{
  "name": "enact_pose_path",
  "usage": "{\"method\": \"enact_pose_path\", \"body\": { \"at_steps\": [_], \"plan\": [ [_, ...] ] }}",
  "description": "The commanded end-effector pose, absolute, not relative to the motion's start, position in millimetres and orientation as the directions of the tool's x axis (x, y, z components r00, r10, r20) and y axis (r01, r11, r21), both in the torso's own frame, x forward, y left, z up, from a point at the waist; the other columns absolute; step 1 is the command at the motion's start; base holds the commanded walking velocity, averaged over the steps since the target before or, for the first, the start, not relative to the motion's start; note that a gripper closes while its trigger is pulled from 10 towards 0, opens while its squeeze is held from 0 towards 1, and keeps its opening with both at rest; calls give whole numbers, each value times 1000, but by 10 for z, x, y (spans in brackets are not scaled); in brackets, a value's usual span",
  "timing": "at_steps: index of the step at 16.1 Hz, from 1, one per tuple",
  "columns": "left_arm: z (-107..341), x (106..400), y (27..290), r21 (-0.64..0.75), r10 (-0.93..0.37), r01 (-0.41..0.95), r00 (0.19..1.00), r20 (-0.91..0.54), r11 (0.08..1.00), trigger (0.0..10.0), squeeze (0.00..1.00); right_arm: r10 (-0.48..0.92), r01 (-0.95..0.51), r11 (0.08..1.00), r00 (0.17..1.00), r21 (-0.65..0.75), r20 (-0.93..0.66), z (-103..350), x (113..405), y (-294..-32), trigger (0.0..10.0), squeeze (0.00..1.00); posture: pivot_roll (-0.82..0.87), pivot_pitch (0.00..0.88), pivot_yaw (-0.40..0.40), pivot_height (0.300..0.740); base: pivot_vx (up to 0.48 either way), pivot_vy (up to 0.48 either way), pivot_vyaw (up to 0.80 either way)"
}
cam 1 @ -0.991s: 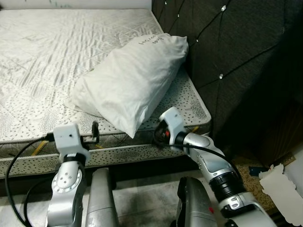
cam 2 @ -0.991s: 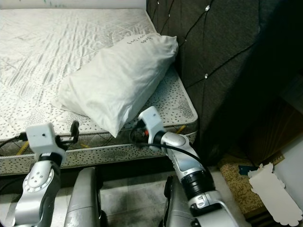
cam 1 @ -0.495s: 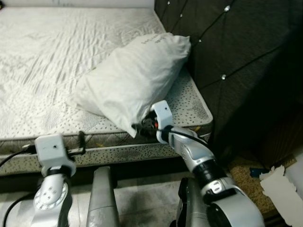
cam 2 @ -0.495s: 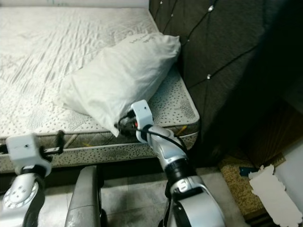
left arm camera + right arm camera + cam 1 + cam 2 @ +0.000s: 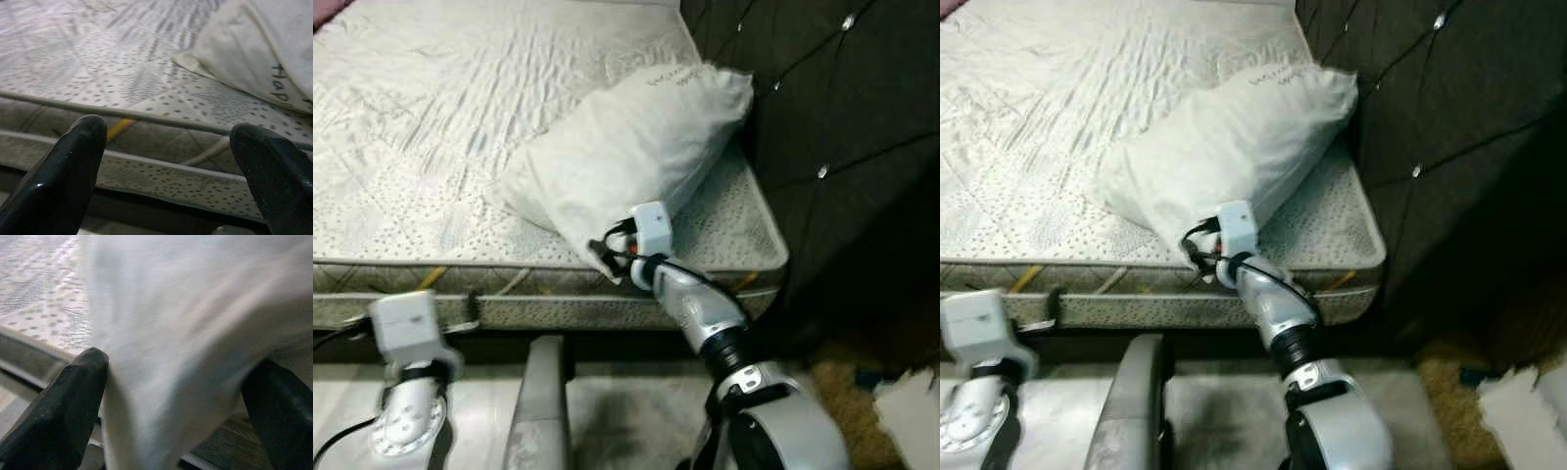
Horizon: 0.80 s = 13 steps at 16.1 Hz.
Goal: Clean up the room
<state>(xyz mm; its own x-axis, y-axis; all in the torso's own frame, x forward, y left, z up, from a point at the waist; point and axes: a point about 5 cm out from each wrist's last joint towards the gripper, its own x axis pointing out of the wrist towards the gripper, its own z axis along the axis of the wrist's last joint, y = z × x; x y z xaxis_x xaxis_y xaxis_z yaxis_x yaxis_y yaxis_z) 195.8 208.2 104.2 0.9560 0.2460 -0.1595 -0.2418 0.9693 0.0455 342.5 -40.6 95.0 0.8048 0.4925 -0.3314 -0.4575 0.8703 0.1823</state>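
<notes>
A white pillow (image 5: 626,147) lies tilted on the patterned mattress (image 5: 411,196), its far end against the headboard and its near corner hanging over the bed's front edge. My right gripper (image 5: 607,257) is at that near corner. In the right wrist view its two black fingers (image 5: 73,396) stand wide open with the pillow's cloth (image 5: 186,333) between them. My left gripper (image 5: 470,308) is low in front of the mattress side and is open, facing the bed's edge (image 5: 161,166), with nothing between its fingers.
A dark tufted headboard (image 5: 842,117) rises along the right of the bed. Beside it on the floor lie a brown rug (image 5: 837,387) and a torn white sheet (image 5: 911,401). Pale tiled floor (image 5: 626,411) runs in front of the bed.
My right gripper has moved across to the pillow's near corner. The left arm has moved left. The camera has tipped and shifted, so the bed sits further right.
</notes>
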Motion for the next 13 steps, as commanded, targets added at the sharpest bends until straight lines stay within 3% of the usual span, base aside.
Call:
{"method": "enact_pose_path", "body": {
  "at_steps": [1,5,6,7,13],
  "plan": [
    [1074,1974,2073,50,236,-231,960,-154,972,10000,0,465,-422,885,819,196,-336,949,3447,-434,10000,0,264,95,-49,527,0,0,0],
    [1082,2004,2072,51,228,-223,961,-158,974,10000,0,427,-354,897,847,264,-316,1078,3538,-301,10000,0,260,95,-46,527,0,0,0],
    [1085,2015,2065,50,226,-221,961,-157,974,10000,0,419,-340,897,858,282,-298,1134,3562,-260,353,0,260,93,-46,527,0,0,0],
    [1090,2027,2059,49,224,-219,962,-155,974,10000,0,410,-328,898,866,293,-288,1171,3580,-236,0,0,262,91,-48,527,0,0,0],
    [1098,2116,2054,43,218,-214,965,-148,976,10000,0,383,-285,908,862,307,-332,1139,3617,-249,0,0,261,73,-52,527,0,0,0]
  ]
}}
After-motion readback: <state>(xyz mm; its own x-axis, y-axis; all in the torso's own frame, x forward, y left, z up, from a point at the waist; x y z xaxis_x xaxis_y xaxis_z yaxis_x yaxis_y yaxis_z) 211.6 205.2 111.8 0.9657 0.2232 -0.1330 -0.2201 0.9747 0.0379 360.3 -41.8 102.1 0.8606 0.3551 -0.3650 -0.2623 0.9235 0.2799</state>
